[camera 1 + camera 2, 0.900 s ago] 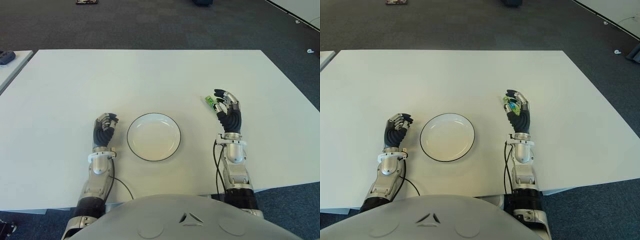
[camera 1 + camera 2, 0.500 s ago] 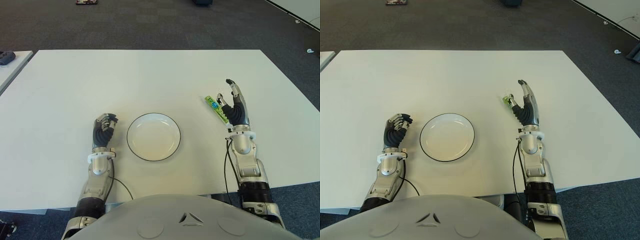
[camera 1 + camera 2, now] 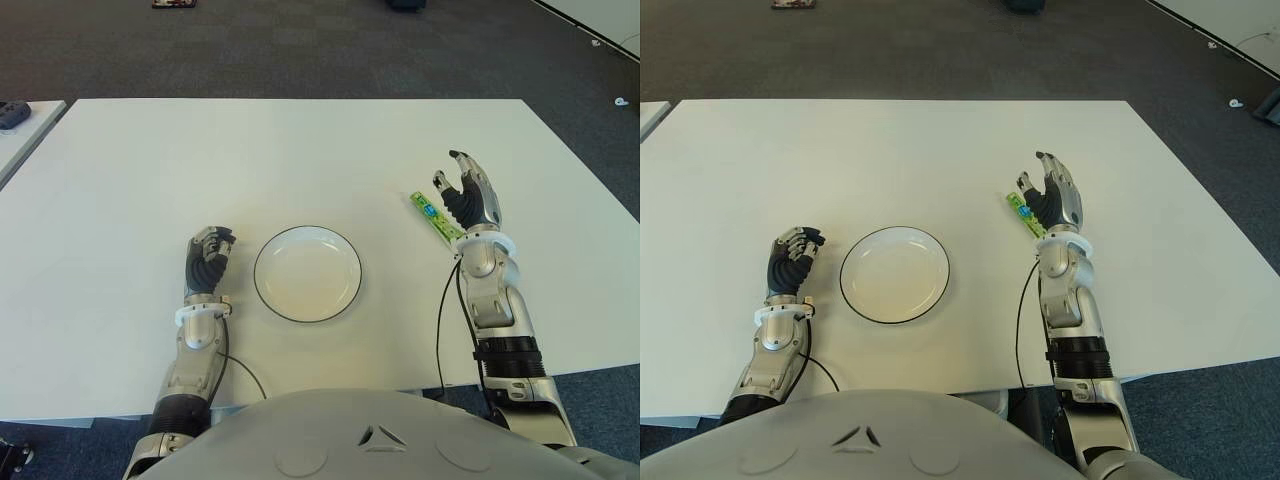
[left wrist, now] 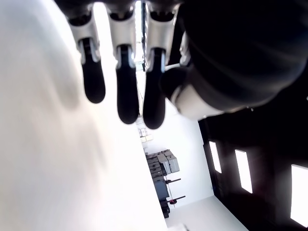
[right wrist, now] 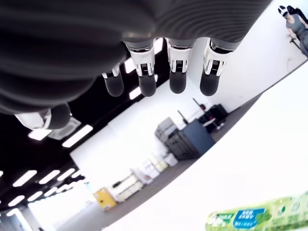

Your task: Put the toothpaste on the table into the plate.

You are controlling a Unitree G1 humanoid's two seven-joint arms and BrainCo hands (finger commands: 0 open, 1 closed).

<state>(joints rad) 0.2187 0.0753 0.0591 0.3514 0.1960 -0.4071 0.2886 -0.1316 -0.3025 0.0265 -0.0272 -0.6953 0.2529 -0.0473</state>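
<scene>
Although the right hand [image 3: 470, 195] was curled over the toothpaste a moment ago, it has since opened and drawn back, and the tube is out of its grip; the pick-up has to be made again, I judge.

The broad white rectangular table [image 3: 300, 150] carries everything. Near its front edge sits the round white plate with a thin dark rim [image 3: 307, 273], with nothing in it. Just left of the plate shows the idle left hand [image 3: 207, 260], fingers curled in on themselves, holding nothing. Well to the right of the plate, the right hand is raised with fingers spread and slack, nothing in it. The small green and blue toothpaste tube [image 3: 433, 216] lies flat on the table just beside that hand, on its plate side, slanted.

Nothing stands between tube and plate; only bare tabletop separates them. A dark object [image 3: 14, 113] sits on a neighbouring surface at far left, out of the way.
</scene>
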